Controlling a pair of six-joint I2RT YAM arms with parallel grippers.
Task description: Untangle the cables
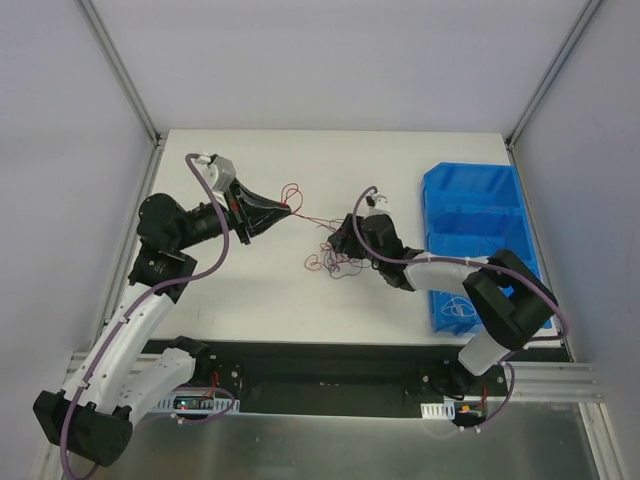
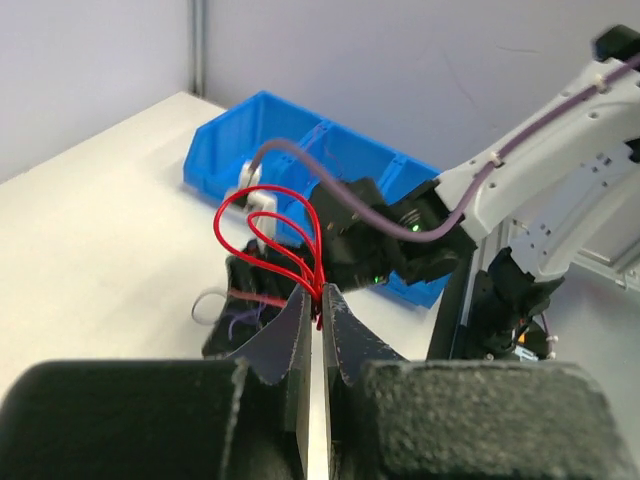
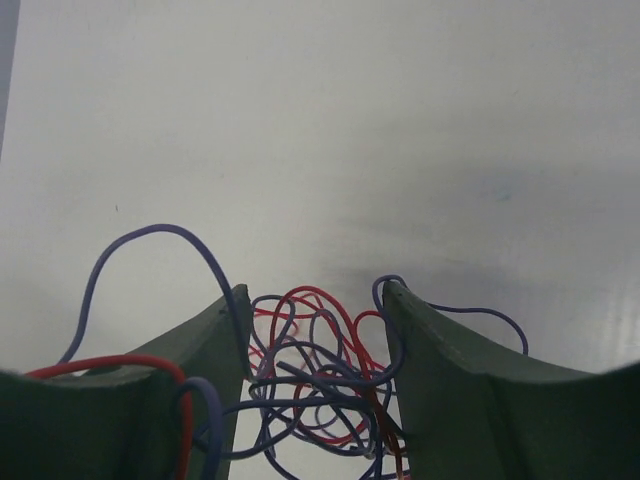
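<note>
Left fingers [image 2: 288,345] pinched shut on red strand [image 2: 319,283]. Right fingers [image 3: 450,390] part open, straddling clump [image 3: 318,372] mid-surface [image 1: 260,290]. Risk: right grabs several strands together, so pulling cinches the knot; red may slip.

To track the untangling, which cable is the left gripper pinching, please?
The red cable: its loops rise from the shut left gripper; the purple strands lie between the fingers of the right gripper.

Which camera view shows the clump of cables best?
The right wrist view: the clump lies close, between the right gripper's fingers, red and purple strands distinct. The top view shows it small; the left wrist view, mainly red loops in the left gripper.
</note>
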